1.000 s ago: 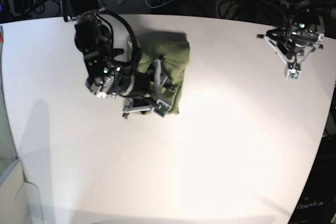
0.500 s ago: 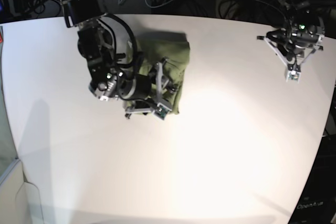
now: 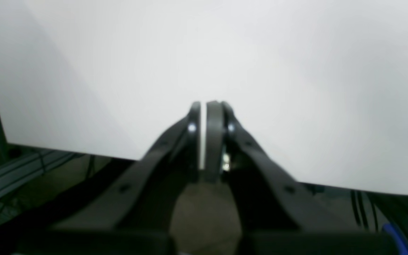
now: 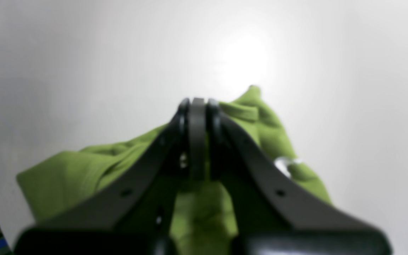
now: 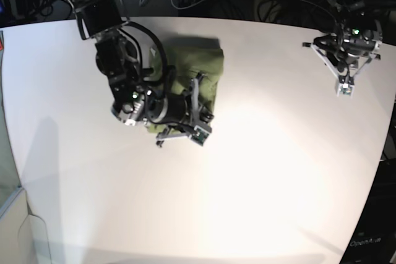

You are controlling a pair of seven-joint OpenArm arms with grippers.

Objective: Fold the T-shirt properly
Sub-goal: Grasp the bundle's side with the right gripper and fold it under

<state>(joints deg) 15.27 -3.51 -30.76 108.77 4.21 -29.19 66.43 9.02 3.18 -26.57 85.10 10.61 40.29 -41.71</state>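
Nearest in the base view is a wide bare stretch of white table (image 5: 260,202), lit by a bright glare patch. Beyond it, on the left of that view, the right gripper (image 5: 197,127) hangs well above the near edge of the shirt (image 5: 207,66), its arm reaching down from the far left corner. In the right wrist view the right gripper (image 4: 197,106) has its jaws pressed together, tips meeting with no gap; olive cloth (image 4: 83,166) bunches up on both sides of the fingers and under them, and a small white label (image 4: 282,163) shows just right of the jaws. Whether a fold of cloth is pinched between the tips cannot be told, since the blur hides it. The shirt sits as a folded, rumpled bundle on the far left-centre part of the table, partly under the arm. Well apart, at the far right edge, the left gripper (image 5: 344,85) hangs over bare table. Its wrist view shows the left gripper (image 3: 207,106) clenched on nothing, a hairline slit between its fingers, with the table edge and cables behind.
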